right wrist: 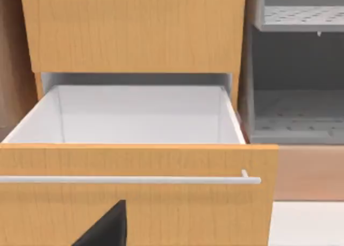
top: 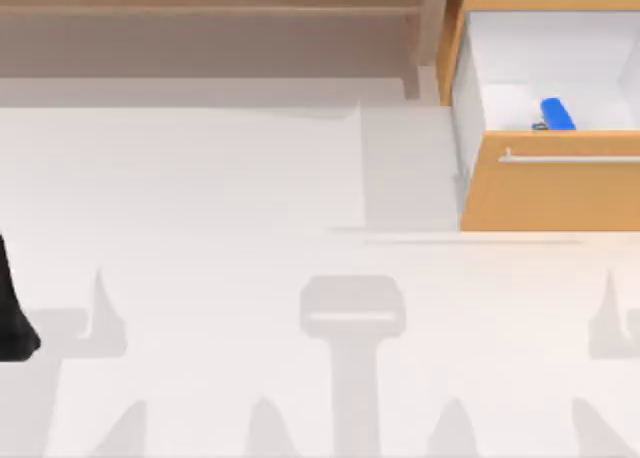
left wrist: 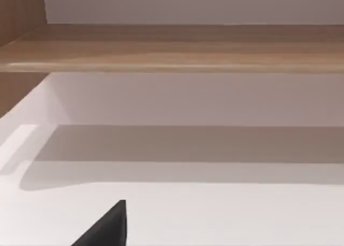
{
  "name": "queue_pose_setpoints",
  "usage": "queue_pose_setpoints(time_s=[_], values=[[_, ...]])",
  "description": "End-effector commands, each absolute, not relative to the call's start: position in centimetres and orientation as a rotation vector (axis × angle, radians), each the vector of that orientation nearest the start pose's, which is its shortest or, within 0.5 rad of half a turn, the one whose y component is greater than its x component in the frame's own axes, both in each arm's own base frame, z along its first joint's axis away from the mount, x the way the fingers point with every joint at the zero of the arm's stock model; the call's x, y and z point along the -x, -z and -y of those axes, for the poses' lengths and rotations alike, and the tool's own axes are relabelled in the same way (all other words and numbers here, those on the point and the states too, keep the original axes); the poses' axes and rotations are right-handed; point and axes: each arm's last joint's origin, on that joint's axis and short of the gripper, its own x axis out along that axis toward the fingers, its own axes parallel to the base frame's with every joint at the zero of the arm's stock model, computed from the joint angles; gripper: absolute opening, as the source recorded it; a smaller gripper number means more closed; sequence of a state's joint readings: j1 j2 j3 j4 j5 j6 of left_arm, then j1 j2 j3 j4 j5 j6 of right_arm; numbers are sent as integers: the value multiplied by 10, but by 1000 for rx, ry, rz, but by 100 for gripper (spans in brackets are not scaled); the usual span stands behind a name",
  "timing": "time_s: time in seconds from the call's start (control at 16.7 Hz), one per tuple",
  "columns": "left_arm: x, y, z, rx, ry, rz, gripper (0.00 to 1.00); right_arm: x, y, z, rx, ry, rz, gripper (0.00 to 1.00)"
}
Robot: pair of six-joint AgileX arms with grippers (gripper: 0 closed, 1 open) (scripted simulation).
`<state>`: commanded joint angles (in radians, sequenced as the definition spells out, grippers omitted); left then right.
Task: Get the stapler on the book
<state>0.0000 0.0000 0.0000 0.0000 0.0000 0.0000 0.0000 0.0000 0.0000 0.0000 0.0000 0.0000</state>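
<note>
At the top view's left edge, part of the AgileX left arm sits dark over the pale surface; whether its tool is open or closed cannot be told. The right wrist view faces the wooden front of the pulled-out drawer, with its metal handle running across; the state of the right tool cannot be told either. Farther back, at the right of the surface, the stapler lies inside the white-lined drawer, just behind the drawer front.
</note>
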Motion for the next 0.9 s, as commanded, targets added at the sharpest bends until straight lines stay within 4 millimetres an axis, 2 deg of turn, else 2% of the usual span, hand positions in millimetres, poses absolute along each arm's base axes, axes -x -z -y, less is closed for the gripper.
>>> queue_pose_setpoints(time_s=[0.18, 0.3, 0.54, 0.72, 0.9], values=[[-106, -160, 1, 0, 0, 0, 100, -106, -162, 1, 1, -1, -7, 100], [-106, -160, 1, 0, 0, 0, 100, -106, -172, 1, 5, -5, -42, 100], [-106, -160, 1, 0, 0, 0, 100, -115, -217, -1, 24, -21, -184, 100], [-106, -160, 1, 0, 0, 0, 100, -143, -263, -5, 46, -44, -349, 100], [-106, -160, 1, 0, 0, 0, 100, -197, -301, -11, 73, -72, -552, 100]])
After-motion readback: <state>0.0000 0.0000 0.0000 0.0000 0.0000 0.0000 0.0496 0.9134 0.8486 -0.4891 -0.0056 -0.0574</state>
